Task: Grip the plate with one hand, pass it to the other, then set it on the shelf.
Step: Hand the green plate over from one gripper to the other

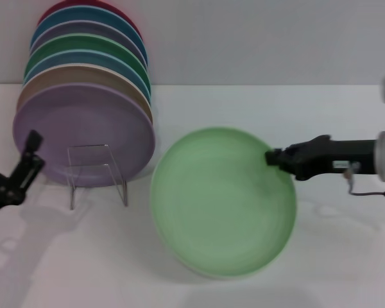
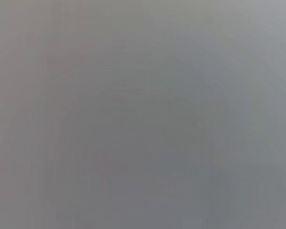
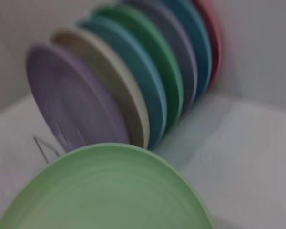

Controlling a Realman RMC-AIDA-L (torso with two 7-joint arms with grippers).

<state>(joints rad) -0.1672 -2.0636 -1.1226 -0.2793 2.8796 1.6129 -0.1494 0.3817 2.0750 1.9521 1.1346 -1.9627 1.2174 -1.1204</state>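
The right gripper (image 1: 273,158) is pinching the far right rim of the plate (image 1: 222,202), its jaws pressed onto that edge, and the plate is hanging tilted over the middle of the white table (image 1: 333,256), its face turned up toward the head camera, just to the right of the shelf (image 1: 96,168). The step in hand appears to be the pass, so the robot is best off keeping the plate steady and presenting the free left rim toward the left gripper (image 1: 22,168), which is waiting low at the left edge of the table, well apart from the plate (its jaws are spread). A hold on the opposite rim should be secure before the right one is letting go, since a one-edge grip on a wide disc is likely to swing. The plate is looking matte and pale mint green, round with a shallow raised rim. The shelf is thin metal wire with bent legs, narrower than a plate, and behind it a row of coloured plates (image 1: 83,96) is leaning, a lilac plate (image 1: 83,131) in front.
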